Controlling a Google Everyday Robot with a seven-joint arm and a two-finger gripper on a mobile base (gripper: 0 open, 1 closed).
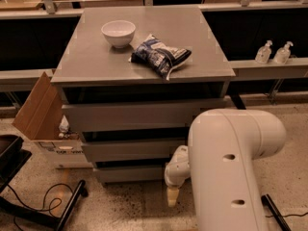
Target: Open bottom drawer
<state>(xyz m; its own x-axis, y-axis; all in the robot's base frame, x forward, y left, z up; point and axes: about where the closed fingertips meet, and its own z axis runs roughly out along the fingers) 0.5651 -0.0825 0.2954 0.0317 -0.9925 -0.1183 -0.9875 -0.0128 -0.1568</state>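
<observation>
Your gripper (pixel 172 197), a pale rounded tip, hangs near the speckled floor (pixel 125 207) just beside the bottom drawer (pixel 129 173), the lowest flat grey front of the cabinet (pixel 96 57). Whether the gripper is open, you cannot tell.

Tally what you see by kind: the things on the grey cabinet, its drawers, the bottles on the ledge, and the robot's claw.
White bowl: 1
Snack bag: 1
Drawers: 3 (top drawer, middle drawer, bottom drawer)
Pump bottles: 2
Claw: 1, near the floor by the bottom drawer's right end
Total: 8
</observation>
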